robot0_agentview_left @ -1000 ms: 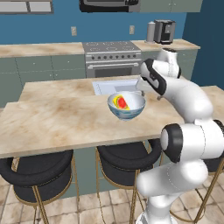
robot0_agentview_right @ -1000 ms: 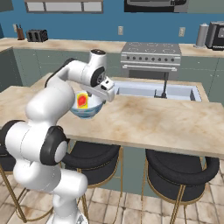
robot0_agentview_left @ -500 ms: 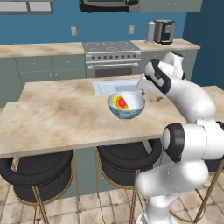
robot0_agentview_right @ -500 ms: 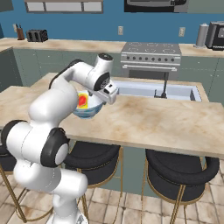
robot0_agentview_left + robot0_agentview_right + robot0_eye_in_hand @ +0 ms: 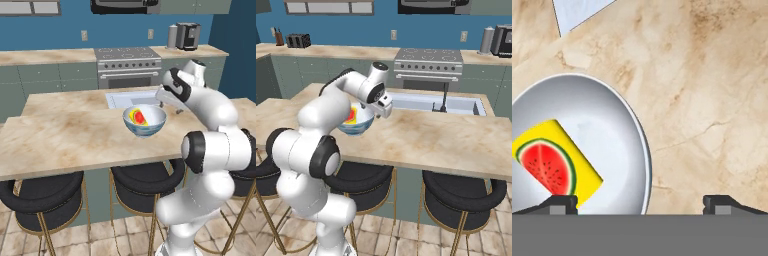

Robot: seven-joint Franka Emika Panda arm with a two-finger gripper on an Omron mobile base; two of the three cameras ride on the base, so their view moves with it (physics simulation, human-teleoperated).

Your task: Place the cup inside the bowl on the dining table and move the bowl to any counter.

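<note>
The bowl (image 5: pixel 144 121) (image 5: pixel 357 121) (image 5: pixel 607 145), white inside and pale blue outside, stands on the dining table (image 5: pixel 65 135) (image 5: pixel 431 135) near its front edge. The yellow cup (image 5: pixel 136 117) (image 5: pixel 350 116) (image 5: pixel 554 165) with a red watermelon patch lies tilted inside it. My gripper (image 5: pixel 162 100) (image 5: pixel 385 109) (image 5: pixel 641 202) hangs open just above the bowl's right rim. In the hand view one fingertip is over the bowl's inside and the other over the bare tabletop, with the rim between them. Nothing is held.
A sink (image 5: pixel 131 99) with a dark faucet (image 5: pixel 444 97) is set into the table behind the bowl. Black stools (image 5: pixel 42 197) (image 5: pixel 461 192) stand under the front edge. The counter (image 5: pixel 45 56) (image 5: pixel 331 50) and a stove (image 5: pixel 127 65) run along the back wall.
The hand has shifted slightly toward the bowl's right rim and come down a little. Its jaws stay wide apart. Bowl and cup have not moved.
</note>
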